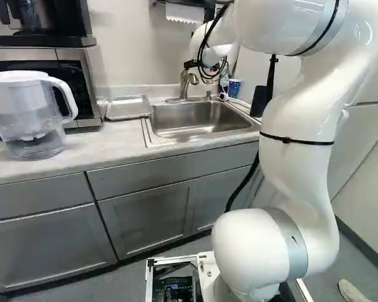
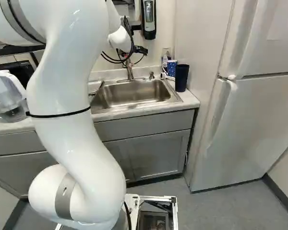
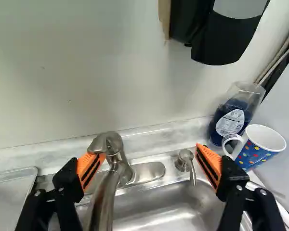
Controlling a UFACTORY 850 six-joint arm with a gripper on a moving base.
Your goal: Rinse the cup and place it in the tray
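Over the back edge of the sink (image 1: 198, 121), the hand (image 2: 141, 50) has its two fingers spread wide, with orange pads (image 3: 211, 162) facing each other. One finger is near the metal faucet (image 3: 105, 197); whether they touch cannot be told. Between the fingers, as the wrist view looks past them, a small soap pump (image 3: 185, 160) rises from the sink's rim.

Just outside the other finger is the cup (image 3: 258, 150), blue with coloured dots and white inside, its handle turned toward that finger. It stands upright at the sink's back corner, beside a clear bottle (image 3: 235, 116) of dark blue liquid. A dark tumbler (image 2: 181, 78) stands near it, on the side toward the fridge (image 2: 257, 112).

Across the sink from the cup, the shallow metal tray (image 1: 127, 108) lies on the countertop (image 1: 107, 146), next to the basin. Farther along, at the left of the left base view, a clear pitcher with a white lid (image 1: 26, 114) stands in front of a microwave (image 1: 75, 70), which carries a black appliance (image 1: 50, 39). Grey cabinets (image 1: 145, 217) run below the countertop, and a black and grey dispenser (image 2: 149, 21) hangs on the wall above the sink.
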